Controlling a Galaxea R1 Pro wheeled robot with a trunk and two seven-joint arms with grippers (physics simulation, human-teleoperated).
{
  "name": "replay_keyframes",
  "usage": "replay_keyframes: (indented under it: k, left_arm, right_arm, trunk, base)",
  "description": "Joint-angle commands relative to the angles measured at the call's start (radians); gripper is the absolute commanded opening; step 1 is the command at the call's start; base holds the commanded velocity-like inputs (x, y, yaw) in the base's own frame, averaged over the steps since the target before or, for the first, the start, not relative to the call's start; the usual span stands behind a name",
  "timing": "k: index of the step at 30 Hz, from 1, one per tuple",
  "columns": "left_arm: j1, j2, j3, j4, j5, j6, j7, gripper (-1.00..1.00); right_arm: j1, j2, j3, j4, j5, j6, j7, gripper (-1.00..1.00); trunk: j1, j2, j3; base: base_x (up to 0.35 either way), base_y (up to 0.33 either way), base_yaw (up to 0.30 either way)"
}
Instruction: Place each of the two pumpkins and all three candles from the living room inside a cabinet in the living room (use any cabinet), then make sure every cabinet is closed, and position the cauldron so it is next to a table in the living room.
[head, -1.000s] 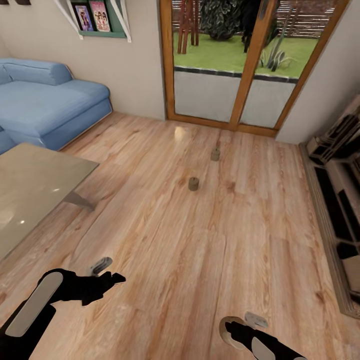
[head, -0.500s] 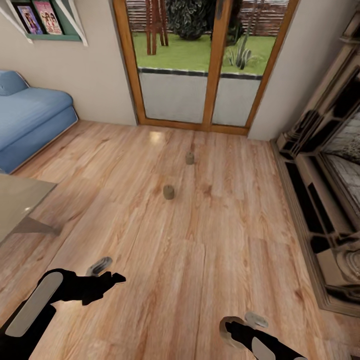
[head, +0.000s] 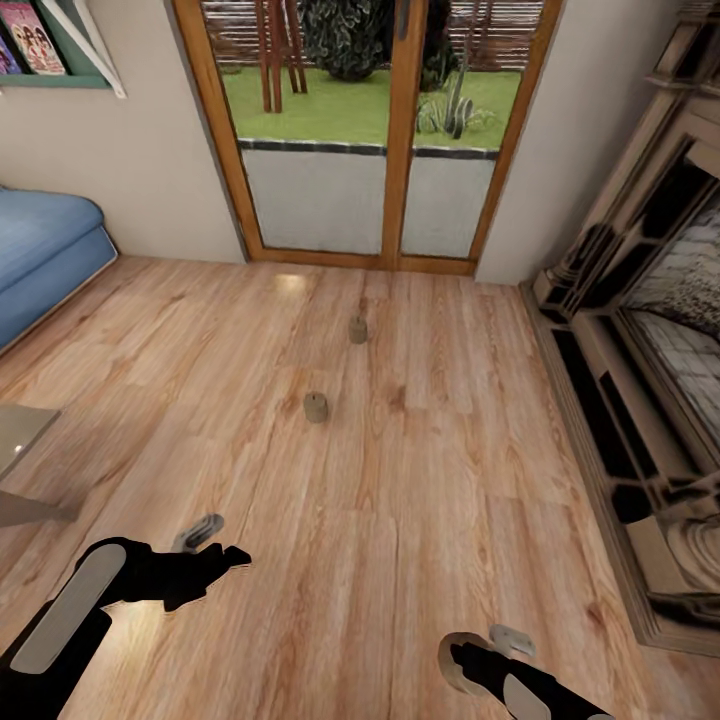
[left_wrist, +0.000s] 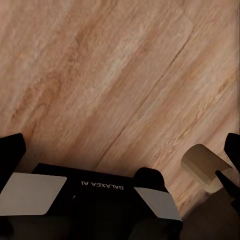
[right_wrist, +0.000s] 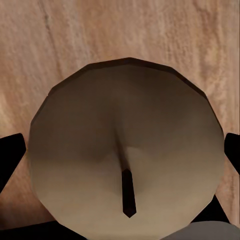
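The right gripper (head: 478, 655) is clenching one brownish-grey cylinder candle (right_wrist: 125, 155), the left gripper (head: 205, 545) hanging released – seemingly heading for two more short brownish-grey candles (head: 316, 407) well ahead, needing a closer approach.

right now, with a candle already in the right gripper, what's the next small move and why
Probably roll forward toward the nearer candle on the wood floor. The right gripper appears shut on a candle, while the left gripper hangs open and empty, so it could pick one up. Another candle stands farther off, nearer the glass door.
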Motion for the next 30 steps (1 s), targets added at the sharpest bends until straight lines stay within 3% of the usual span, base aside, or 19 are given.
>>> replay_keyframes:
  k: [1, 16, 30]
  left_arm:
    - [-0.001, 0.001, -0.001, -0.001, 0.01, -0.001, 0.01, 1.0]
    - [-0.001, 0.001, -0.002, -0.001, 0.01, -0.001, 0.01, 1.0]
    - [-0.001, 0.001, -0.002, -0.001, 0.01, -0.001, 0.01, 1.0]
  right_arm:
    - [0.0, -0.001, 0.005, -0.002, -0.005, 0.003, -0.002, -1.0]
    - [0.0, -0.001, 0.003, -0.005, -0.006, 0.003, -0.004, -1.0]
    - [0.0, 0.0, -0.001, -0.005, -0.007, 0.005, -0.005, -1.0]
  trunk:
    - [0.001, 0.0, -0.001]
    - [0.001, 0.0, -0.001]
    - [0.001, 0.0, -0.001]
  base:
    - [0.327, 0.094, -0.001]
    - [0.294, 0.189, 0.0]
    - [0.272, 0.018, 0.0]
